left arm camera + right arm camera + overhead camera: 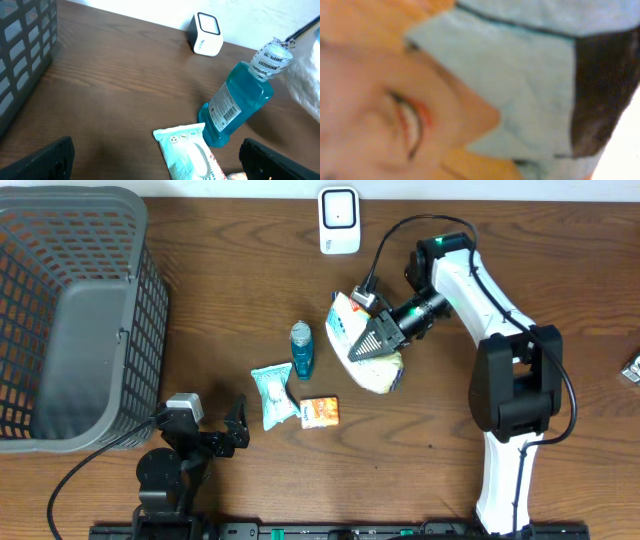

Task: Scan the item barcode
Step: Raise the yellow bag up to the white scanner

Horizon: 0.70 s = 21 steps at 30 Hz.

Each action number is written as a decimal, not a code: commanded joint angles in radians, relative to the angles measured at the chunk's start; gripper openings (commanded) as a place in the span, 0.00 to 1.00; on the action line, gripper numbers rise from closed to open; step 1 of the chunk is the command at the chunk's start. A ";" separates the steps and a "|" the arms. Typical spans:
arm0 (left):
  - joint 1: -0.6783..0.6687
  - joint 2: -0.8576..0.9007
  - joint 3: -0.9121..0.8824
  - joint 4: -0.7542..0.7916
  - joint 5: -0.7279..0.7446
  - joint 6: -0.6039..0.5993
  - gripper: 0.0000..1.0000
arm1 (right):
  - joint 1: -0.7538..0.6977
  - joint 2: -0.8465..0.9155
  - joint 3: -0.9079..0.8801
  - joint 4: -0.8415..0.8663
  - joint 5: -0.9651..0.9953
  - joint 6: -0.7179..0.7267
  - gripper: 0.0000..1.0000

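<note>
Brown wooden table (240,270), grey basket (70,320), white scanner (339,220), mouthwash bottle (301,350), wipes packet (272,395), orange box (320,411)

Three views: one high and fixed, two riding my wrists.
My overhead camera looks straight down on the whole table (230,290). My left wrist camera sits low, facing across the wood toward the far wall, and shares the scanner (339,220) (207,34), bottle (302,348) (240,100), wipes pack (272,393) (187,150) and basket (70,310) (25,45). My right wrist camera is so near the printed bag (383,373) (510,65) that it blurs.
</note>
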 commanded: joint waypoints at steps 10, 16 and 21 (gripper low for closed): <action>-0.004 -0.004 -0.019 -0.019 -0.002 0.002 0.98 | -0.038 -0.009 0.011 -0.001 -0.445 0.900 0.01; -0.004 -0.004 -0.019 -0.019 -0.002 0.002 0.98 | -0.039 -0.009 0.011 0.000 -0.364 0.873 0.01; -0.004 -0.004 -0.019 -0.019 -0.002 0.002 0.98 | -0.063 -0.009 0.023 0.060 0.204 0.795 0.01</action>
